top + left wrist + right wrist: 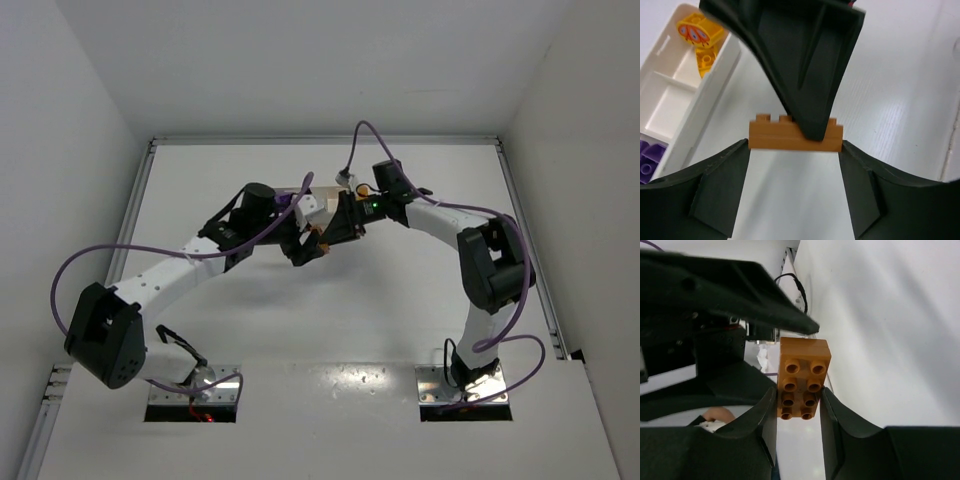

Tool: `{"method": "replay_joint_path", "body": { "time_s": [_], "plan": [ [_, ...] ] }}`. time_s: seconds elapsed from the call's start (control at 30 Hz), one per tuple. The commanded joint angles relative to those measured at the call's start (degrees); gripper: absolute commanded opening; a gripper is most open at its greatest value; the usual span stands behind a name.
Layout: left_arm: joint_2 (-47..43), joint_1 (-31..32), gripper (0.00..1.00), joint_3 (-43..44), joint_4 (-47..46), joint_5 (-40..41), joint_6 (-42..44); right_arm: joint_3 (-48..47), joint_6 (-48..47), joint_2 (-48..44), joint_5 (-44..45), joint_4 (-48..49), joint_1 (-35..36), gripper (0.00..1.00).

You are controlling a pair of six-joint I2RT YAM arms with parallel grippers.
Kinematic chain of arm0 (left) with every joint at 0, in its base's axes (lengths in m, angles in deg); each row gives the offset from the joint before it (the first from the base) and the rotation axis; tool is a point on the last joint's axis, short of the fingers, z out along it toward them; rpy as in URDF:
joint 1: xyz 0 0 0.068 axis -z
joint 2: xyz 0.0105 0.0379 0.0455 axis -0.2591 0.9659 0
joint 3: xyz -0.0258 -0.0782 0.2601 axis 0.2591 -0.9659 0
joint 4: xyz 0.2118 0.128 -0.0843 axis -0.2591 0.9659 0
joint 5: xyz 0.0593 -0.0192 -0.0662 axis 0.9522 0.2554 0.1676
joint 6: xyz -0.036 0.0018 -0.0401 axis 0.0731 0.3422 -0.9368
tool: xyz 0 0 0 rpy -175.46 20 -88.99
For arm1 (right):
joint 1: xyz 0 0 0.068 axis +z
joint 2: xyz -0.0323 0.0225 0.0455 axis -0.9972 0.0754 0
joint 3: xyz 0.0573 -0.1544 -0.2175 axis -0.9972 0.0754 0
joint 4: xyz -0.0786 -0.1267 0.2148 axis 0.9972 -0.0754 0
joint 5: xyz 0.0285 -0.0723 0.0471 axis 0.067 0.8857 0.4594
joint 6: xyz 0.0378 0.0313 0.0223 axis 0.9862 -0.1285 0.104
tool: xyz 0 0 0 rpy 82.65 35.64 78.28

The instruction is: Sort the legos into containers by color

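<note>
right gripper (798, 396) clamped on brown brick (804, 371); left gripper (795, 148) flanks its ends, grip unclear. tray (715, 75) edge at 10 o'clock, open table (900, 100) at 3.

Both arms reach inward, right gripper (798, 401) clamped, left gripper (794, 150) seemingly parted wider.

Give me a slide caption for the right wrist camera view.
Right gripper shut on a brown brick, studs facing the camera.
</note>
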Motion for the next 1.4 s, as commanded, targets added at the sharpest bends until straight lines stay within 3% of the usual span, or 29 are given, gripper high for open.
{"method": "replay_joint_path", "body": {
  "time_s": [0.0,0.1,0.17,0.27,0.4,0.47,0.6,0.97,1.13,1.37],
  "plan": [
    [-2.9,-2.8,0.77,-1.5,-0.3,-2.3,-2.9,0.3,-2.2,-4.9,-2.8,3.9,-1.2,0.01],
    [-3.5,-6.0,0.94,-1.5,0.3,-7.7,-5.3,0.3,-2.8,-6.1,-2.8,3.9,-1.8,0.01],
    [-3.5,-8.7,0.96,-0.8,0.3,-10.9,-8.0,0.3,-2.8,-6.8,-3.3,3.9,-2.6,0.01],
    [-1.5,-12.1,0.96,-0.2,0.3,-24.9,-11.6,0.3,-2.8,-7.9,-4.4,3.9,-3.9,0.01],
    [4.2,-14.8,0.85,1.8,0.3,-39.1,-15.6,1.4,-4.8,-8.5,-4.9,5.0,-3.9,0.01],
    [7.7,-15.6,0.77,3.6,0.3,-43.2,-18.0,2.0,-6.1,-9.7,-5.5,4.2,-3.9,0.01],
    [11.7,-16.8,0.73,5.5,0.3,-49.4,-20.8,2.0,-9.3,-9.7,-5.0,2.3,-3.3,0.01],
    [13.8,-17.8,0.68,8.4,0.3,-51.2,-22.1,0.4,-11.0,-9.0,-1.8,0.3,-1.0,0.01],
    [14.4,-17.8,0.6,9.7,0.3,-45.8,-23.1,-0.8,-11.0,-7.8,-1.8,-0.3,0.9,0.01],
    [15.4,-17.8,0.6,10.3,-0.8,-45.2,-23.1,-2.5,-11.0,-6.7,-2.4,-0.8,2.5,0.01]
  ]
}}
